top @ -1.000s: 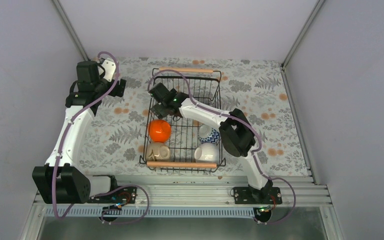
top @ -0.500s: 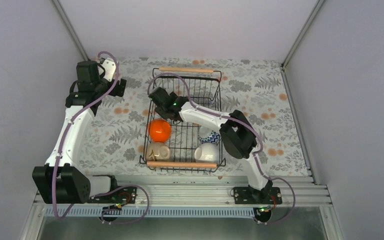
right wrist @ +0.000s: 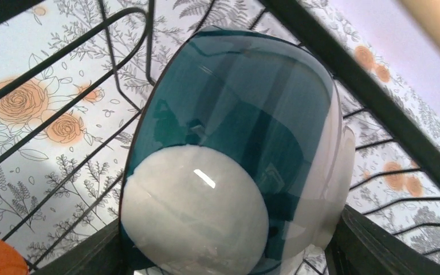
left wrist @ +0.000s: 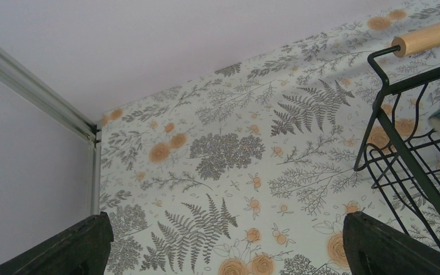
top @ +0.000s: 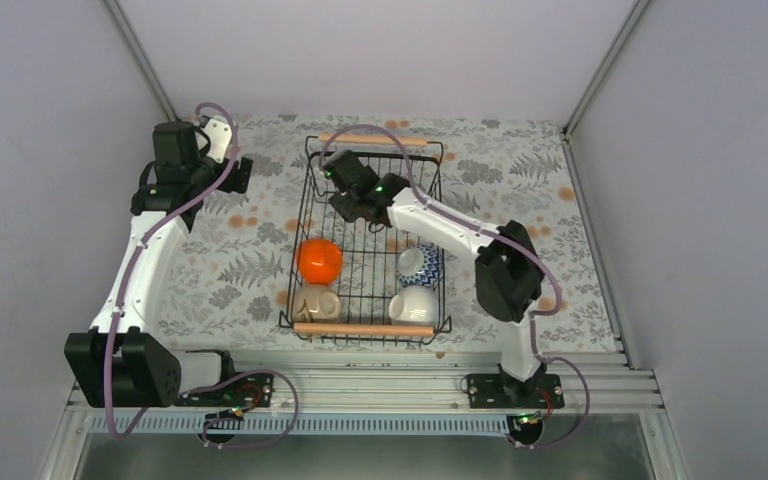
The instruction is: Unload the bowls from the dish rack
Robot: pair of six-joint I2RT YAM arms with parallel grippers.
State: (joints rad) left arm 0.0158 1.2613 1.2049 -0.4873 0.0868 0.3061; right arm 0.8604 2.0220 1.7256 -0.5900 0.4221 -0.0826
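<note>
The teal bowl [right wrist: 235, 132] is inside the far end of the dish rack [top: 364, 328], tipped so its pale round underside faces the wrist camera. The right gripper [top: 346, 186] has its jaws clamped on it, with a finger [right wrist: 89, 252] against each flank. Black wires run close around the bowl, and one of the rack's wooden handles passes just beyond it.

The step in hand looks like lifting this bowl out. The glaze is glossy and the wall curves under the pads, so I judge it could slip or swivel in the grip. A slow, steady rise is the safer way. It should go straight up until the whole bowl is above the top wire, and only then swing sideways. Otherwise the rim may catch a wire or the handle and drag the rack along.

The orange bowl [top: 319, 261], beige bowl [top: 315, 301], patterned bowl [top: 418, 266] and white bowl [top: 414, 305] sit at the near end, well apart from the lift path. A bare patch of the flowered table [top: 520, 190] to the right of the rack seems the easiest place to set the bowl down.

The left gripper [left wrist: 229, 246] hangs over the table off the rack's far left corner, its jaws wide apart and empty
</note>
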